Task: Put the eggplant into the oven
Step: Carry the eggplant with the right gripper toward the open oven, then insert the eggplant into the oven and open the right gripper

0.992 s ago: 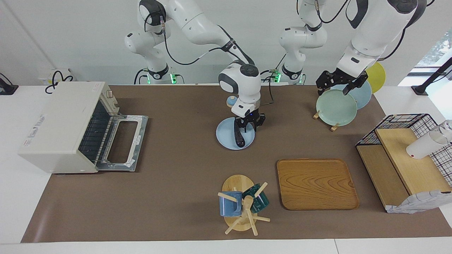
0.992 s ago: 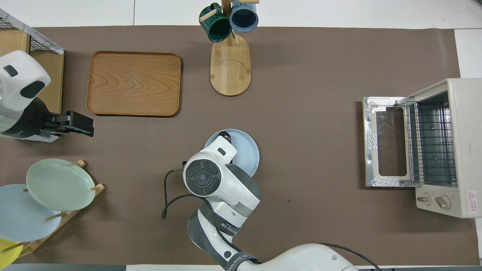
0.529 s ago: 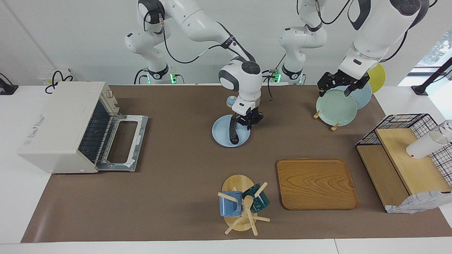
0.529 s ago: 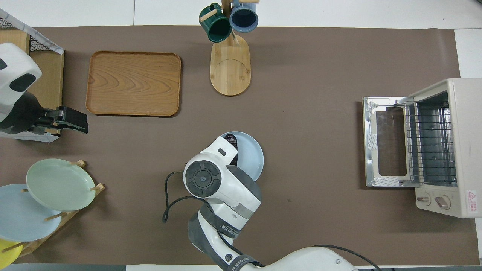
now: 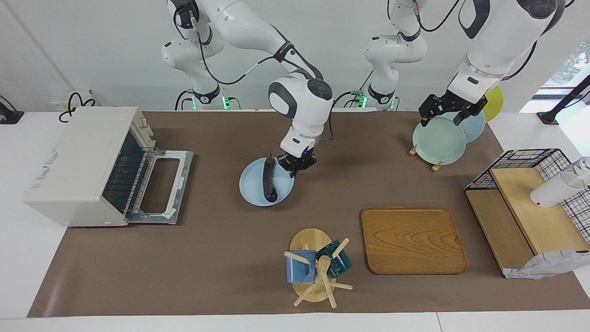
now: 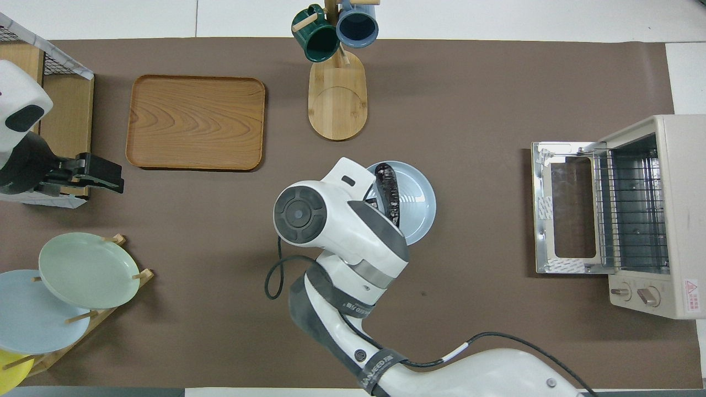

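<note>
— So, what sits at the robots' edge of the brown-covered table (image 5: 221,258)?

— A wooden rack of pale green, blue and yellow plates (image 5: 439,139) at the left arm's end. The left gripper (image 5: 445,115) hangs over it, fingers spread wide, holding nothing; that arm waits.

— And toward the middle?

— A round light-blue plate (image 5: 252,189) carries the slim dark purple eggplant (image 5: 268,181), lying lengthwise on it, stem end toward the robots. The right gripper (image 5: 295,167) is pinched on the plate's rim at the edge toward the left arm's end, fingers pressed together on it (the eggplant itself is untouched by them). Whether the plate is lifted or resting on the table I cannot tell.

— The oven?

— The boxy off-white toaster oven (image 5: 73,161) stands at the right arm's end, its glass door dropped flat open toward the plate, wire rack showing inside. Plate and oven are well apart.

— Farther out?

— A rectangular wooden tray (image 5: 413,240), then a wooden mug tree with a blue and a green mug (image 5: 318,267) near the table's farthest edge.
</note>
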